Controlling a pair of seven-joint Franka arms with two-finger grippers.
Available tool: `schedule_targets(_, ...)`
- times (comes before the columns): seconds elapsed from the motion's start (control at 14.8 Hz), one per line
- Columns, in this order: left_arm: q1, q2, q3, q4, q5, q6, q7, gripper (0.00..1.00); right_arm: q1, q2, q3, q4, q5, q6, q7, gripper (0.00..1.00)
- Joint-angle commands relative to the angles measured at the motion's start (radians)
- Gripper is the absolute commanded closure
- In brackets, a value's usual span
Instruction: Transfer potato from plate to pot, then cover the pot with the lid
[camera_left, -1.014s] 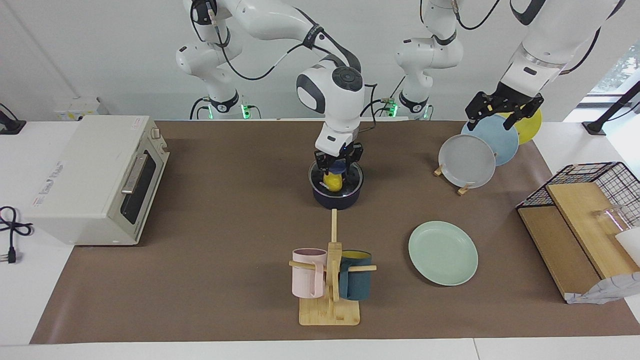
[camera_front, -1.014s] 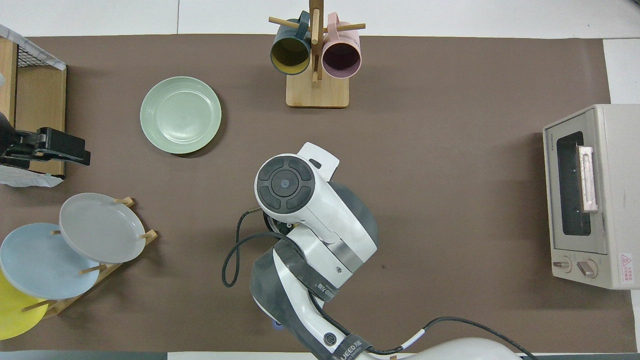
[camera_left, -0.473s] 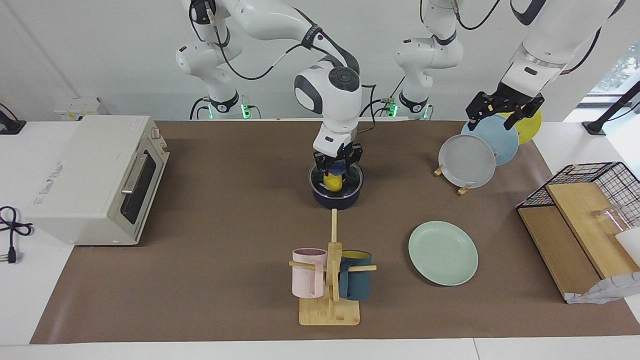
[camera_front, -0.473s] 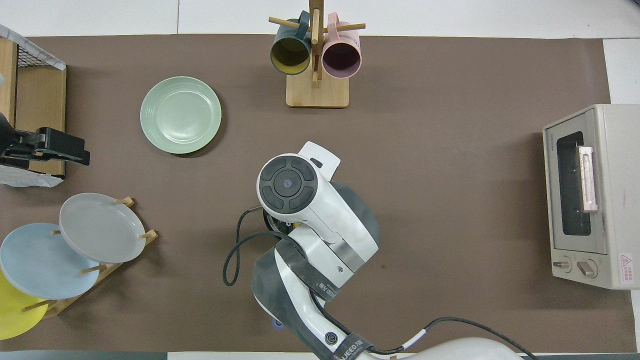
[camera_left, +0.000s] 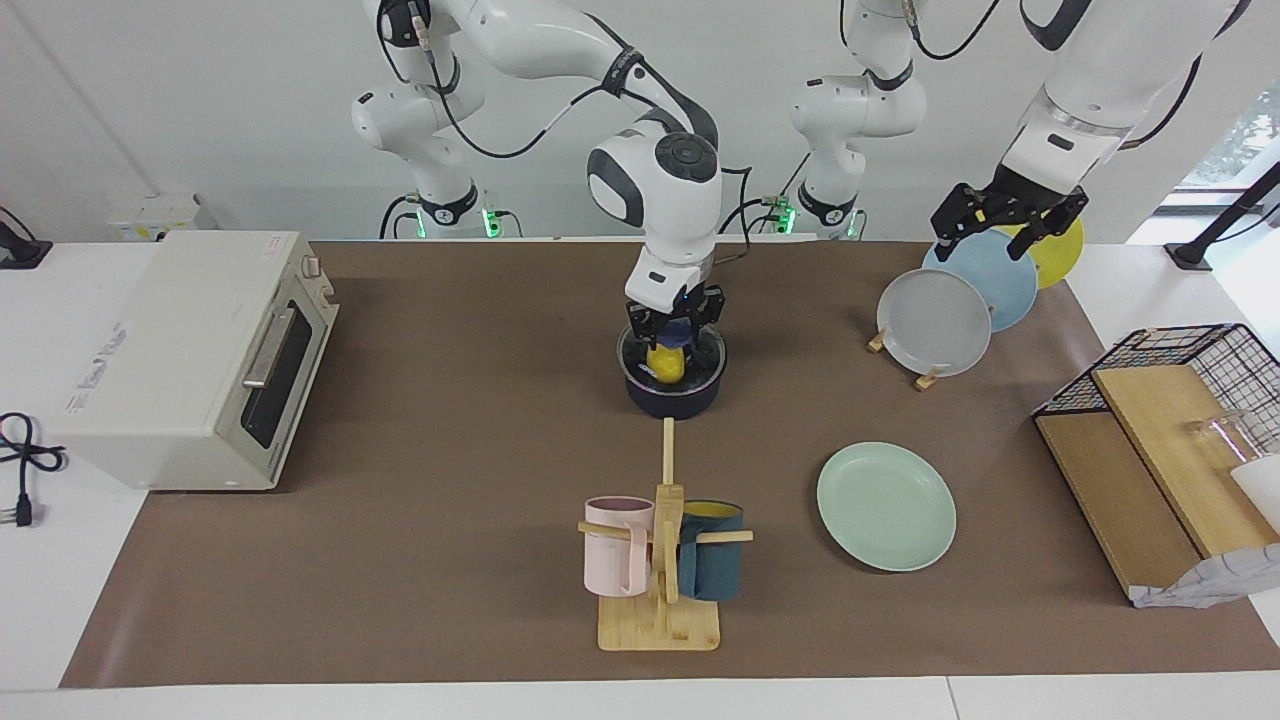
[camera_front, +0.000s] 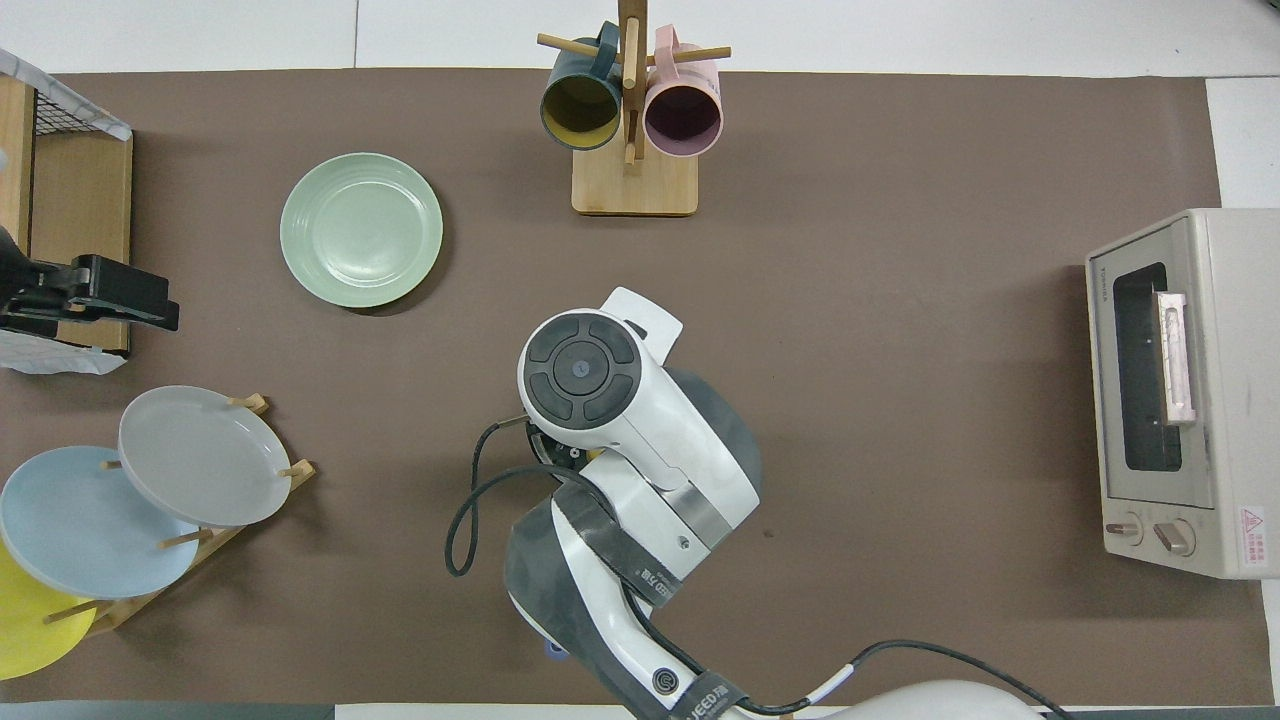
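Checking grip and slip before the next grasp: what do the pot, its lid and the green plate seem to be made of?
Pot: probably coated metal, dark navy with a dull sheen. Lid: seemingly clear glass, since the potato shows through it, under the right gripper. Plate: matte mint, likely plastic or glazed ceramic; unclear which.

Yellow potato (camera_left: 666, 364) sits inside the lidded navy pot (camera_left: 672, 393); mint plate (camera_left: 886, 506) lies bare.

Four plates (camera_left: 886, 506), two mugs (camera_left: 617, 545), one pot (camera_left: 672, 390), one potato (camera_left: 666, 364).

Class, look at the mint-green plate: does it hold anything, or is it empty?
Empty. The plate shows only bare green surface; the potato sits inside the pot, under the right gripper.
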Motion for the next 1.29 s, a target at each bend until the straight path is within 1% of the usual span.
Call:
schedule_targets(0.0,0.008,-0.010,-0.003,-0.012,0.023,0.010,0.012,0.00,-0.007,-0.021,0.005,-0.056,0.019,0.027,0.017,1.00)
schedule_targets(0.34,0.007,-0.011,-0.001,-0.014,0.021,0.006,0.010,0.00,-0.010,-0.024,0.005,-0.068,0.019,0.030,0.017,1.00)
schedule_targets(0.41,0.007,-0.011,-0.003,-0.012,0.023,0.006,0.010,0.00,-0.010,-0.024,0.005,-0.071,0.019,0.032,0.017,0.96)
schedule_targets(0.47,0.007,-0.010,-0.001,-0.012,0.023,0.006,0.010,0.00,-0.010,-0.024,0.005,-0.071,0.019,0.032,0.015,0.80)
schedule_targets(0.54,0.007,-0.011,-0.003,-0.012,0.023,0.006,0.010,0.00,-0.010,-0.025,0.005,-0.071,0.019,0.033,0.014,0.23)
schedule_targets(0.61,0.007,-0.011,-0.003,-0.014,0.023,0.006,0.010,0.00,-0.008,-0.025,0.005,-0.068,0.013,0.033,0.008,0.00)
schedule_targets(0.81,0.005,-0.011,-0.003,-0.012,0.023,0.006,0.010,0.00,-0.016,-0.024,0.000,-0.048,-0.006,0.029,0.005,0.00)
schedule_targets(0.95,0.004,-0.011,-0.003,-0.012,0.021,0.006,0.007,0.00,-0.028,-0.025,-0.004,-0.004,-0.006,-0.002,0.006,0.00)
schedule_targets(1.22,0.004,-0.011,-0.003,-0.012,0.021,0.006,0.009,0.00,-0.083,-0.025,-0.006,0.149,-0.004,-0.143,0.005,0.00)
